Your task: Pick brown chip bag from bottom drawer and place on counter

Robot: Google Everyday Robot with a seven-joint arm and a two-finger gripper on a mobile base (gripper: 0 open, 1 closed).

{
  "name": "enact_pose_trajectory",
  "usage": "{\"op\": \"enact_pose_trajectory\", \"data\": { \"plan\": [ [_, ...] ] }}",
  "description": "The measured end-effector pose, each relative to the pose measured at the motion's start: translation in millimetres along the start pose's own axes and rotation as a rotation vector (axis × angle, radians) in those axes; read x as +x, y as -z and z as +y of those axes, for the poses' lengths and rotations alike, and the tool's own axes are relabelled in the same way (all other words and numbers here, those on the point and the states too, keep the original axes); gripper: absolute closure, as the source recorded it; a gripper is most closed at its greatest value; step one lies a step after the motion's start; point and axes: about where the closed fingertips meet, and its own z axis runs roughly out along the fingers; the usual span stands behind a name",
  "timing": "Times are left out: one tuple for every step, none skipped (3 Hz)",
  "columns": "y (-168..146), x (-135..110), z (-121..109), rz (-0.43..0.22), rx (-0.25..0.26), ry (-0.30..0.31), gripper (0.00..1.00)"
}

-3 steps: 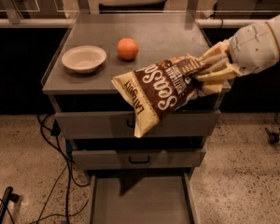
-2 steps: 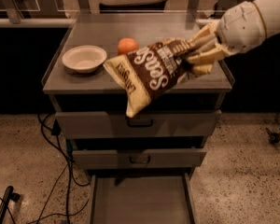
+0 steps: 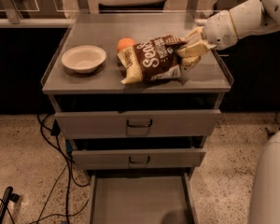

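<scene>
Placing step: end effector (image 3: 192,49), clamped on the right end of the brown chip bag (image 3: 151,59), holds it low over the surface (image 3: 84,81), apparently touching. The bottom drawer (image 3: 137,200) stands open. Next move: release, then withdraw clear.

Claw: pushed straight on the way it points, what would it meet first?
The claw, shut on the brown chip bag, angles down across the counter. It would likely press the bag onto the counter first; depth is unclear.

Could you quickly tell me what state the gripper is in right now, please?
Gripper: closed on the right end of the brown chip bag, above the counter.
</scene>
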Motion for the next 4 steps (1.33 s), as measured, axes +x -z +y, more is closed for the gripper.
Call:
{"op": "enact_pose_trajectory", "data": {
  "plan": [
    [-8, 32, -26, 0.027, 0.041, -0.119, 1.00],
    [4, 63, -42, 0.080, 0.106, -0.184, 1.00],
    [4, 63, -43, 0.082, 0.107, -0.185, 0.81],
    [4, 63, -43, 0.082, 0.107, -0.185, 0.59]
  ]
}}
